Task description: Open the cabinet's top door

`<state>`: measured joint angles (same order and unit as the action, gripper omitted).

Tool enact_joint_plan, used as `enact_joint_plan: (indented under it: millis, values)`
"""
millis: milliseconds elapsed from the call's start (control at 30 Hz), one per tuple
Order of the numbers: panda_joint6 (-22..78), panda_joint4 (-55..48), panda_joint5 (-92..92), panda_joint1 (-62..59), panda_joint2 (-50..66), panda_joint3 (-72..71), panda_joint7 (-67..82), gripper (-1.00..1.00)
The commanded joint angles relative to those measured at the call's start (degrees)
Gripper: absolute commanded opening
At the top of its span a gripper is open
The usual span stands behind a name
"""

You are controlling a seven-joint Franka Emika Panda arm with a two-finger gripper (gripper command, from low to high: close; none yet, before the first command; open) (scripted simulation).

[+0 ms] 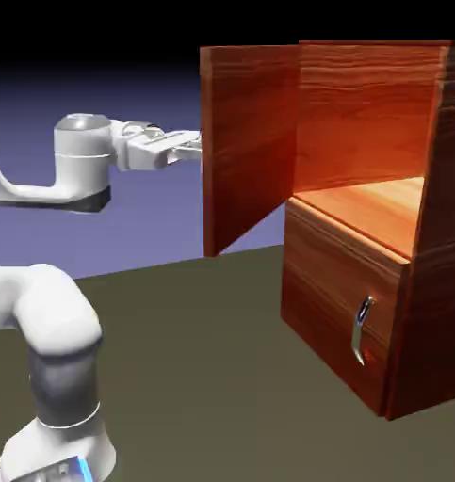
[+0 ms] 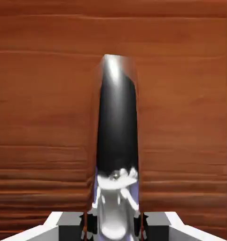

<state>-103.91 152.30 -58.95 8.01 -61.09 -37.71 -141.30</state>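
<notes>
Blue-violet backdrop and a dull olive counter frame the cabinet, whose top door stands swung well out, leaving the upper compartment exposed; the lower door is shut. The end effector reaches level to the door's outer face, and in the hand view its fingers are clamped on the door's silver handle, which rises between them against the wood grain. With the door this far round, the risk I see is the curved, glossy handle slipping from the narrow grip if the pull departs from the hinge arc, or the wrist straining as the arc carries on.
</notes>
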Motion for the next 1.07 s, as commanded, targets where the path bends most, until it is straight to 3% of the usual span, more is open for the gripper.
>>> enact_joint_plan:
  millis: [0,567,1033]
  values:
    - [2.4,-1.5,1.7,-0.8,0.8,-2.1,0.0,-1.00]
    - [37.3,-33.0,15.6,-25.4,16.0,-34.0,-3.2,-1.00]
    - [52.5,-58.9,22.8,-53.7,8.7,-51.9,4.1,-1.00]
